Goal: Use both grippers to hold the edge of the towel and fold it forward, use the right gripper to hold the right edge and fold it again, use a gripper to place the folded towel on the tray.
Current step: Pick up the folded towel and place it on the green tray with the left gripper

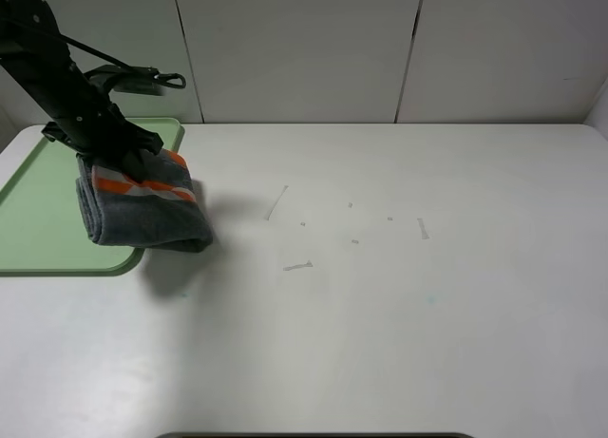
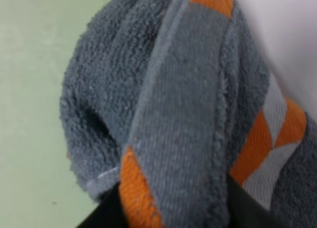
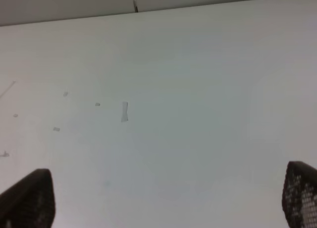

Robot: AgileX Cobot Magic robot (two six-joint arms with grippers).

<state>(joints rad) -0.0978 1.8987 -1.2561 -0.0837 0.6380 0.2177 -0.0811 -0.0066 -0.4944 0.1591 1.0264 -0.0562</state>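
At the left of the white table (image 1: 399, 295), the folded towel (image 1: 142, 210) hangs in a thick bundle from the left gripper (image 1: 128, 162), partly over the right-hand rim of the tray (image 1: 38, 219) and partly over bare tabletop. Whether the bundle's underside touches the tray or is clear of it cannot be told from above; a dark shadow lies on the table just below and to the right of it. The towel is dark grey, with an orange and white stripe (image 1: 142, 186) running across its upper face. In the left wrist view the towel (image 2: 173, 114) fills nearly the whole picture: looped grey terry, a flat grey woven band down the middle with orange patches at its ends, and orange and white blocks at one side. The black fingers (image 2: 106, 215) show only as dark corners at the base of the cloth, clamped on the bunched fabric. Behind the cloth the pale green tray (image 2: 29, 114) shows on one side and the white table on the other.

The pale green tray lies at the table's left edge, near the back wall panels (image 1: 294, 48).

The right gripper (image 3: 163, 198) is spread wide and carries nothing; its two black fingertips (image 3: 29, 198) show at opposite corners of the right wrist view, above bare table marked with a few small scuffs (image 3: 124, 112).
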